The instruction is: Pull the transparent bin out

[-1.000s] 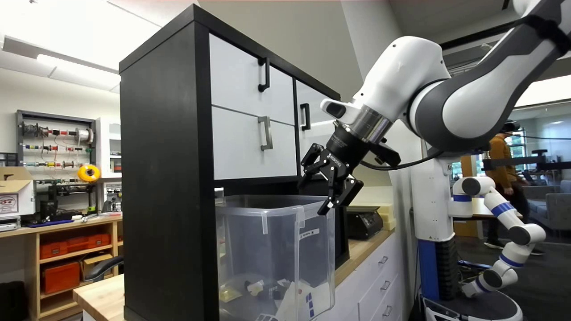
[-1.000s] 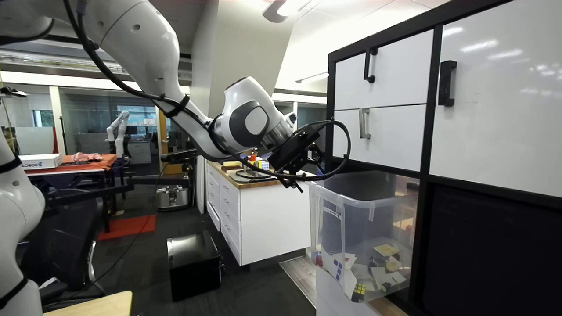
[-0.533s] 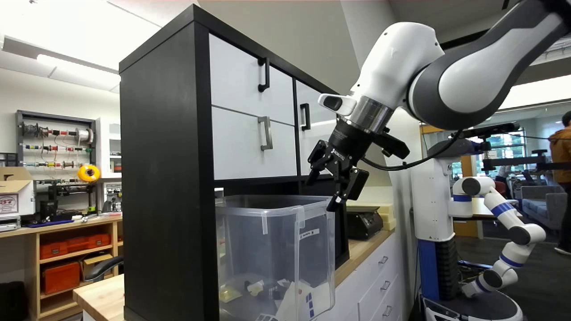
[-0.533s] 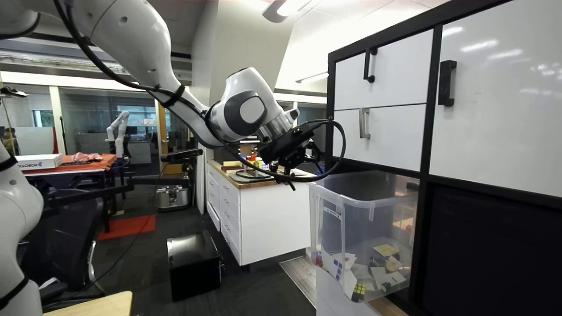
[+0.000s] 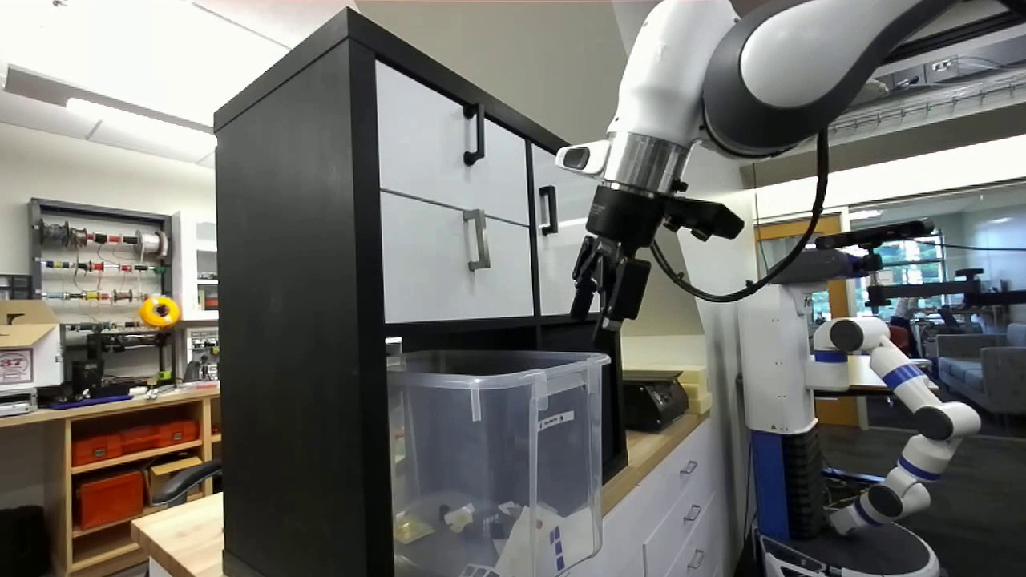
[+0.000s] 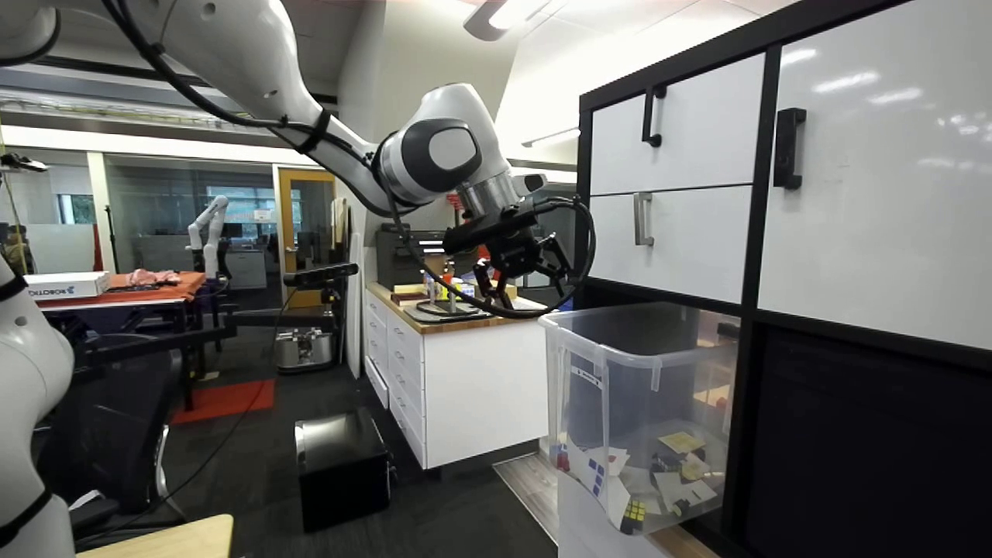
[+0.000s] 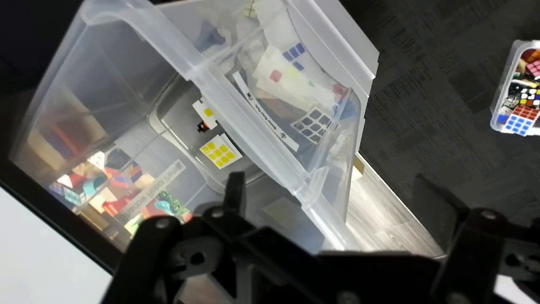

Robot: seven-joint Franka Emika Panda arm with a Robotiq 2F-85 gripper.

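Note:
The transparent bin [image 5: 469,425] is a large clear box with a thick rim, sticking partly out of a lower compartment of the black cabinet. It also shows in an exterior view [image 6: 628,403] and in the wrist view [image 7: 253,122]. Cut pieces and cube stickers lie inside it. My gripper [image 5: 593,316] is open and empty, above the bin's front corner and pointing down; it also shows in an exterior view [image 6: 535,291]. In the wrist view my fingers [image 7: 331,183] are spread wide, with the bin's front rim between them in the picture, apart from it.
The black cabinet [image 5: 292,304] has white drawer fronts with handles just above the bin. A white drawer unit with a wooden top [image 6: 488,387] stands behind. A small box of cubes [image 7: 523,93] shows beyond the bin. A black box [image 6: 341,469] is on the floor.
My gripper has risen away from the bin's front rim and tilted to point more steeply down. It is open throughout. The bin has not visibly moved.

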